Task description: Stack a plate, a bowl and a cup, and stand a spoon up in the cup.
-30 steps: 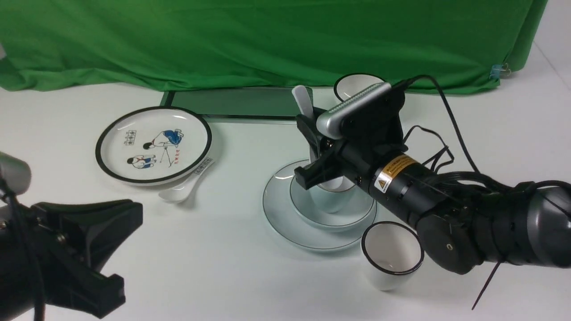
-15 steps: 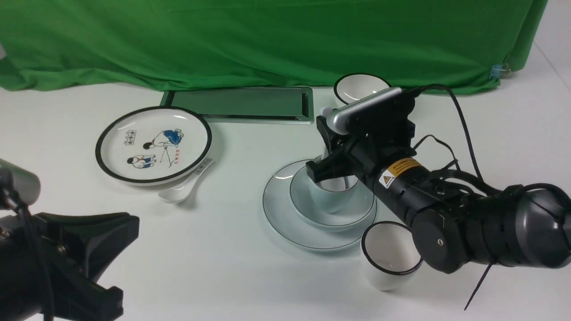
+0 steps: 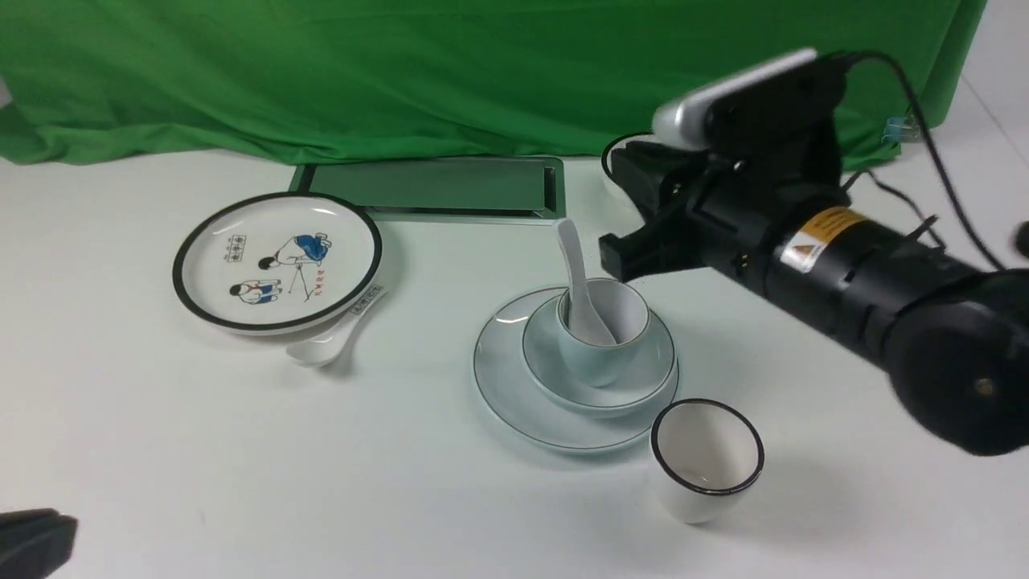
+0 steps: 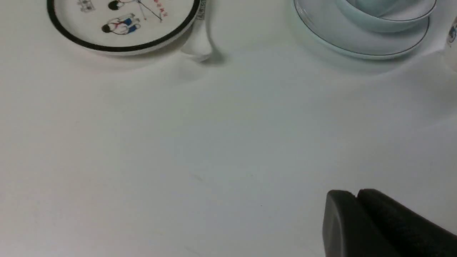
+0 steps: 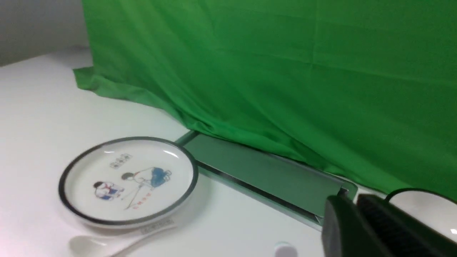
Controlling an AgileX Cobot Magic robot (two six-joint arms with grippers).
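The pale plate (image 3: 506,394) lies mid-table with the shallow bowl (image 3: 647,378) on it. The pale blue cup (image 3: 599,358) stands in the bowl. The plain white spoon (image 3: 572,265) stands in the cup, scoop down, handle leaning up and to the left. My right gripper (image 3: 627,241) hangs above and right of the cup, clear of the spoon, shut and empty; in the right wrist view its fingers (image 5: 339,214) lie together. My left gripper (image 4: 357,194) is shut and empty over bare table, near the front left corner (image 3: 32,543).
A black-rimmed plate with cartoon figures (image 3: 277,261) lies at the left, a labelled spoon (image 3: 330,342) against its near edge. A black-rimmed white cup (image 3: 707,458) stands just in front of the stack. Behind my right arm is a black-rimmed bowl (image 5: 421,207). Green cloth (image 3: 482,72) hangs at the back.
My right gripper let go of the spoon, which now stands in the cup, then rose up and to the right and closed. My left arm drew back almost out of the front view.
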